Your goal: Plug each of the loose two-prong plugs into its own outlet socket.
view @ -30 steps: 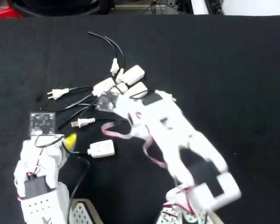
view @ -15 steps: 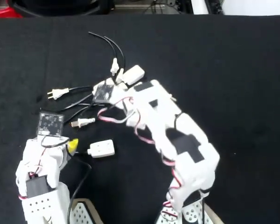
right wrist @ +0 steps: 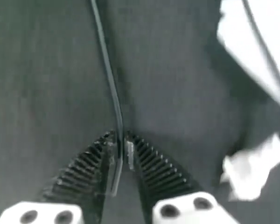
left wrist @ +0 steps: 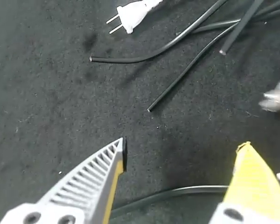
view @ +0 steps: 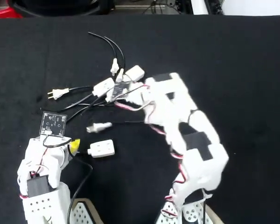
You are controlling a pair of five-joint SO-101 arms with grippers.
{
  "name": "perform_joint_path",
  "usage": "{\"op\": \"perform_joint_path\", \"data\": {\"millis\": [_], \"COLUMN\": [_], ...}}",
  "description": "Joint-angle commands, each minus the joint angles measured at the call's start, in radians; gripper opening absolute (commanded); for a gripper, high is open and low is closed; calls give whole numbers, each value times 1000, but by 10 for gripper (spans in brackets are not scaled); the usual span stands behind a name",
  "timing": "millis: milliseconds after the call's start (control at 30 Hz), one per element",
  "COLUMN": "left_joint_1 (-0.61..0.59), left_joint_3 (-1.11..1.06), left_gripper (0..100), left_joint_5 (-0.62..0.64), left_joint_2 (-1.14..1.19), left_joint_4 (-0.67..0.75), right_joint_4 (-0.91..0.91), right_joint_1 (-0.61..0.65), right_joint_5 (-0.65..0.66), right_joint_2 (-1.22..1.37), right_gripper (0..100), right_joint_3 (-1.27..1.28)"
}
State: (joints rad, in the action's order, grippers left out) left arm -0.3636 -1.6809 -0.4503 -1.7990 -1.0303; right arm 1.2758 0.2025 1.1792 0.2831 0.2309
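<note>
- The right pincer (right wrist: 120,137) is pressed together on a thin black cord (right wrist: 106,70). It pinches the cord and not a plug, maybe because pulling the cord can drag its plug along.
- In the high view the right pincer (view: 116,90) sits low near the bunch of white outlet socket blocks (view: 104,85) in the middle of the black counter (view: 233,56).
- A small white two-prong plug (view: 99,126) lies loose on the counter near that arm. Its cord runs off under the arm. I think this is the pinched cord, but I cannot be sure.
- The left pincer (left wrist: 184,147) is spread wide and holds nothing. It hangs close above the counter.
- Another white two-prong plug (left wrist: 133,11) lies ahead of it, well apart, with its prongs free.
- One more white socket block (view: 101,148) lies just beside the left pincer, so a plug could go in there.
</note>
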Motion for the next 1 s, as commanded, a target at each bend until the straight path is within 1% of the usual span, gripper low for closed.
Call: {"op": "perform_joint_path", "data": {"millis": [0,100,200,267,333,400,467,533,700,767,833,967], "left_joint_1": [15,15,15,16,16,16,16,16,16,16,16,18], "left_joint_3": [-21,-21,-21,-21,-21,-21,-21,-21,-21,-21,-21,-21], "left_gripper": [363,363,363,363,363,363,363,363,363,363,363,363], "left_joint_5": [-8,-8,-8,-8,-8,-8,-8,-8,-8,-8,-8,-8], "left_joint_2": [-3,-3,-3,-3,-2,-2,-2,0,2,2,2,2], "left_joint_4": [17,17,17,17,17,17,17,17,17,17,17,17], "right_joint_4": [91,124,120,92,40,0,-26,-31,-28,-28,-3,26], "right_joint_1": [-149,-275,-379,-431,-473,-499,-506,-502,-488,-485,-456,-311], "right_joint_5": [178,328,422,456,457,440,344,218,-155,-331,-526,-947], "right_joint_2": [-88,-101,-101,-101,-101,-101,-107,-120,-219,-278,-338,-424], "right_gripper": [11,11,12,15,21,65,116,147,152,154,155,155], "right_joint_3": [-27,-28,-30,-30,-30,-30,-30,-36,-41,-33,-10,88]}}
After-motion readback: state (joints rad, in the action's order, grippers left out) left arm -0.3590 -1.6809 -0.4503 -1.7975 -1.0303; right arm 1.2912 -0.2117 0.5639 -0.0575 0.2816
